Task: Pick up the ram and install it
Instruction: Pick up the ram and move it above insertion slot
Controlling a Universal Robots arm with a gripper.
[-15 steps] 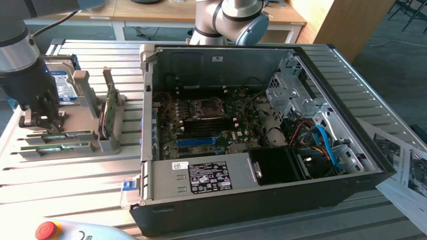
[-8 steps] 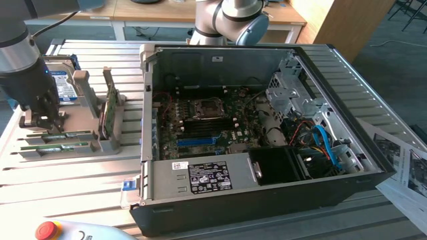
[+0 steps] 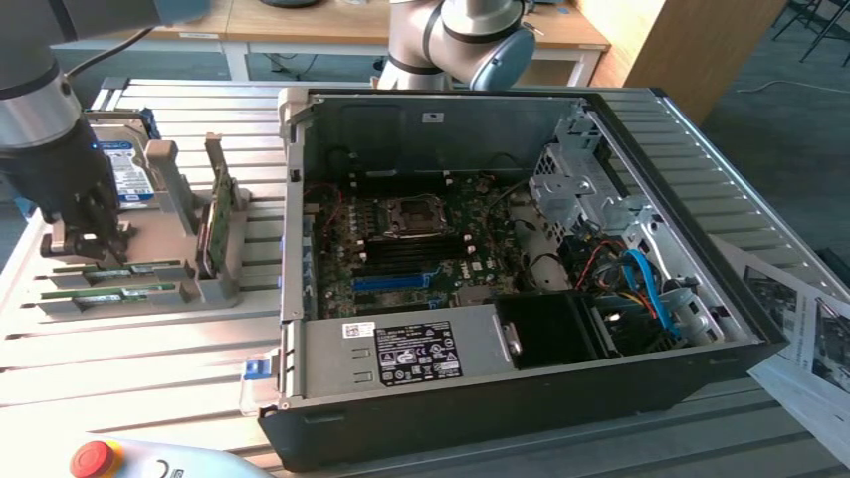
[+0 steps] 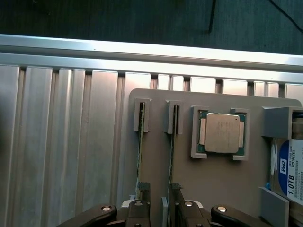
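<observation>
At the exterior view's left, the gripper [image 3: 100, 251] hangs low over the grey holder [image 3: 219, 289] on the slatted metal table [image 3: 159, 349]. Its claw is spread and pinches nothing. The ram [image 4: 172, 142] lies edge-up in its slot in that holder and runs in between the two fingers [image 4: 142, 215]. A second stick [image 4: 140, 151] sits in the slot just beside it (right by one finger). The same holder also carries the square processor [image 4: 221, 133] and the blue-labelled hard drive [image 3: 126, 171]. Towards the exterior view's right stands the open computer case [image 3: 531, 408], with its motherboard [image 3: 398, 249] exposed.
</observation>
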